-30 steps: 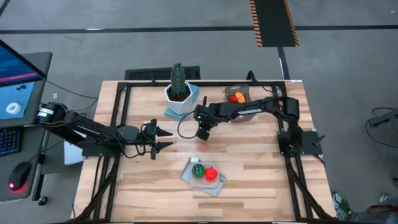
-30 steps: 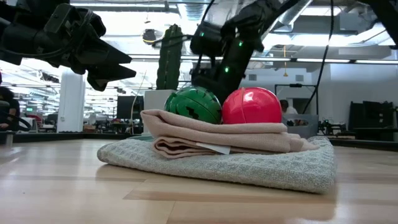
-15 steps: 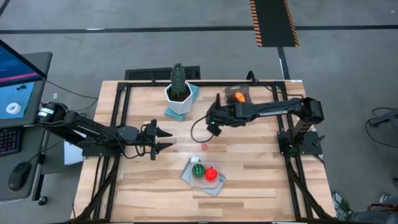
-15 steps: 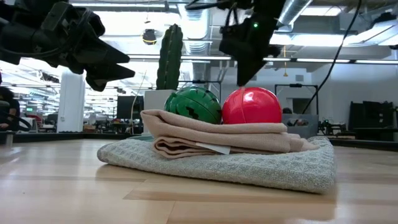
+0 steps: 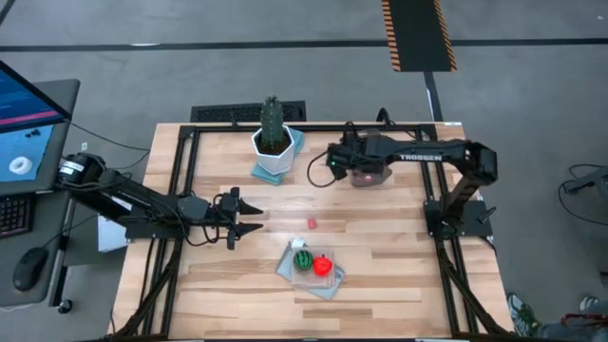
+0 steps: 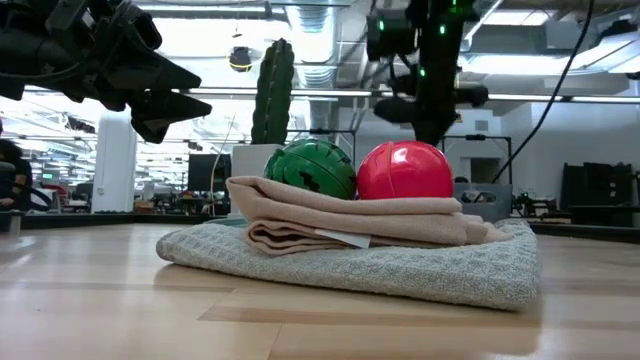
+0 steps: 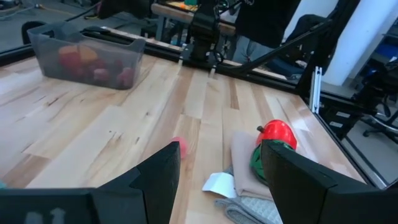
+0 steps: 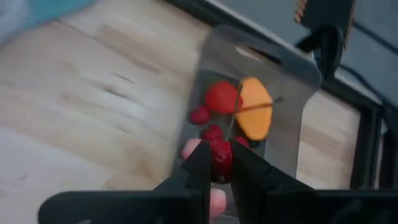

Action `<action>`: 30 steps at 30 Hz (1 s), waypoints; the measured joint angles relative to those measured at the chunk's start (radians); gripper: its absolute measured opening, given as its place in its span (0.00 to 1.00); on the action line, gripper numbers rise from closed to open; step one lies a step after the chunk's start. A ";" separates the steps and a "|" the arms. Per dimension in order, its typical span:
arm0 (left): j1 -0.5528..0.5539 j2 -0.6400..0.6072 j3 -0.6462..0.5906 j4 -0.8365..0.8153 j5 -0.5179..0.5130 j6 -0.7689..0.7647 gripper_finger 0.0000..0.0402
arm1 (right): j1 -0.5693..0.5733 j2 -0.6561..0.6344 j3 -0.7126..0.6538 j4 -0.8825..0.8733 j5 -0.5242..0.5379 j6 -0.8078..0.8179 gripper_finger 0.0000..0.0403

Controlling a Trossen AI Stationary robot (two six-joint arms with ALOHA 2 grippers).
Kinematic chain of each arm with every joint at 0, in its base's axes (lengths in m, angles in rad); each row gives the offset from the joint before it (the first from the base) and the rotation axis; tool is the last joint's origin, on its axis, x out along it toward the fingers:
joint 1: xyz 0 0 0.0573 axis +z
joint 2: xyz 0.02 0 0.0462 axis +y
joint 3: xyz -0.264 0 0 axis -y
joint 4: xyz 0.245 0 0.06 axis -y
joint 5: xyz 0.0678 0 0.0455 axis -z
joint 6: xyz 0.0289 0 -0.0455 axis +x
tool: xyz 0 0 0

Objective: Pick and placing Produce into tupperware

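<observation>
Tupperware [image 8: 249,118]: under right gripper [image 8: 217,163], clamped on small red berry [image 8: 220,155]. Release only when centred inside rim. Left gripper [image 5: 249,216]: parted, idle mid-table.

Colours on your bench

You see a green-striped ball [image 5: 302,259] and red ball [image 5: 322,266] on grey-pink cloth [image 5: 334,279]; orange and red pieces [image 8: 255,109] fill the grey tub [image 8: 297,81].
</observation>
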 joint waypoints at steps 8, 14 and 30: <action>-0.005 0.000 0.000 0.001 -0.011 0.000 0.53 | -0.134 0.001 -0.081 0.016 -0.010 0.004 0.24; -0.005 0.000 0.000 0.001 -0.013 0.001 0.53 | -0.147 0.001 -0.087 0.018 -0.012 -0.020 0.47; -0.005 0.000 0.000 0.002 -0.030 0.017 0.53 | 0.060 -0.003 -0.014 0.021 -0.130 -0.085 0.73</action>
